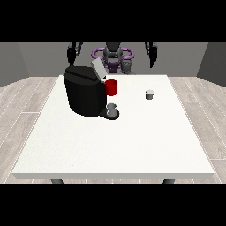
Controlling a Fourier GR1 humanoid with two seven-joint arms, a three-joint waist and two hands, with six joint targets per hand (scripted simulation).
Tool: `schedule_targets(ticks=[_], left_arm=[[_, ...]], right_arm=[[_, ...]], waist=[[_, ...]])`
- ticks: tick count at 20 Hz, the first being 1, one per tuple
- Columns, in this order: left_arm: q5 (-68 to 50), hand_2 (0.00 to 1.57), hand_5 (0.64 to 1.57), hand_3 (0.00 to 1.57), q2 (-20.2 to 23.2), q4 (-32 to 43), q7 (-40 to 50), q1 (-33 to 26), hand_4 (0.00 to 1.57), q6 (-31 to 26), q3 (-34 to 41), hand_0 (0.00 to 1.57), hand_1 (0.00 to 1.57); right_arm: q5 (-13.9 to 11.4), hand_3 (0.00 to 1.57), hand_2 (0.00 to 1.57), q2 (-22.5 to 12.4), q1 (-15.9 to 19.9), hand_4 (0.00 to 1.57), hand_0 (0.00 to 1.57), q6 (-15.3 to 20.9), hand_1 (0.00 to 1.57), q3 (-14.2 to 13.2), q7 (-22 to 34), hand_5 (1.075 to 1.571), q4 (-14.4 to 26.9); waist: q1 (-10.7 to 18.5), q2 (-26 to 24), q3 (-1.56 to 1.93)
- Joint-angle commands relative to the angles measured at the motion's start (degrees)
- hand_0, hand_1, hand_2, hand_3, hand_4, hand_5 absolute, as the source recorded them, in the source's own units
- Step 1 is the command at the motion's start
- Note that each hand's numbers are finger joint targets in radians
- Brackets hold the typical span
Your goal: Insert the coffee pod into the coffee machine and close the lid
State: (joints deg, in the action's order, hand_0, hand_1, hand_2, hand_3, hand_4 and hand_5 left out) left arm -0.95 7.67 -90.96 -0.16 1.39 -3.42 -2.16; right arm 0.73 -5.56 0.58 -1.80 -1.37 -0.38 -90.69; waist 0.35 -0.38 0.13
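A humanoid robot is standing behind a large white table point(110, 145) and is holding both arms raised, well above the tabletop. The hand at the view's left point(73, 52) is hanging high above the back of the black coffee machine point(84, 90), and the hand at the view's right point(152, 52) is hanging high above and a little behind the coffee pod point(150, 94); neither hand is touching or holding anything, and how far their fingers are opened cannot be told. The pod, a small grey cup-shaped capsule, is standing upright on the table, well below the hand at the view's right and nearer the camera than it, apart from everything else. The machine is sitting below the other hand, with its grey lid point(98, 69) tilted up and open. A red container point(111, 87) is showing just beside the machine, and a small grey cup point(112, 108) is resting on the machine's front tray. Judging by its look, the pod is probably light and stiff with thin, smooth walls, so it may be tipping or sliding easily when nudged; taking hold across its sides, thumb against fingers, from above, seems the safest approach. The lid looks rigid and hinged, likely needing only a downward push on its raised edge.
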Motion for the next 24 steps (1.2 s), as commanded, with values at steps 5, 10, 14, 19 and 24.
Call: schedule_targets(ticks=[5, 10, 14, 19, 24], left_arm=[[3.9, 0.00, 1.571, 0.00, 6.8, 2.0, -8.6, -2.8, 0.00, -5.9, 2.3, 0.00, 0.00], [9.4, 0.00, 1.571, 0.00, 10.6, 1.5, -14.2, -3.9, 0.00, -8.5, -0.5, 0.00, 0.00], [10.7, 0.00, 1.571, 0.00, 14.3, 5.3, -10.1, 2.7, 0.00, -9.2, 3.1, 0.00, 0.00], [11.4, 0.00, 1.571, 0.00, 19.8, 15.3, -8.3, 10.3, 0.00, -11.6, 7.8, 0.00, 0.00], [17.0, 0.00, 1.571, 0.00, 22.3, 20.5, -9.5, 14.7, 0.00, -10.7, 6.8, 0.00, 0.00]], right_arm=[[-1.0, 0.00, 0.00, 1.3, -1.7, 0.00, 0.00, 0.7, 0.00, -0.6, -2.8, 1.571, 4.4], [-8.0, 0.00, 0.00, 0.8, -0.8, 0.00, 0.00, 9.5, 0.00, -3.0, -5.5, 1.571, 5.9], [-12.1, 0.00, 0.00, 3.3, 1.4, 0.00, 0.00, 12.7, 0.00, 1.1, -0.9, 1.571, 3.4], [-11.5, 0.00, 0.00, 3.1, 4.0, 0.00, 0.00, 9.7, 0.00, 3.6, 1.1, 1.571, 0.1], [-9.4, 0.00, 0.00, 5.0, 7.0, 0.00, 0.00, 8.9, 0.00, 3.8, -1.0, 1.571, 2.0]], waist=[[0.8, 0.2, -0.13], [0.8, 1.1, -0.13], [-1.8, 1.8, -0.13], [-7.3, 6.1, -0.15], [-8.9, 11.2, -0.14]])
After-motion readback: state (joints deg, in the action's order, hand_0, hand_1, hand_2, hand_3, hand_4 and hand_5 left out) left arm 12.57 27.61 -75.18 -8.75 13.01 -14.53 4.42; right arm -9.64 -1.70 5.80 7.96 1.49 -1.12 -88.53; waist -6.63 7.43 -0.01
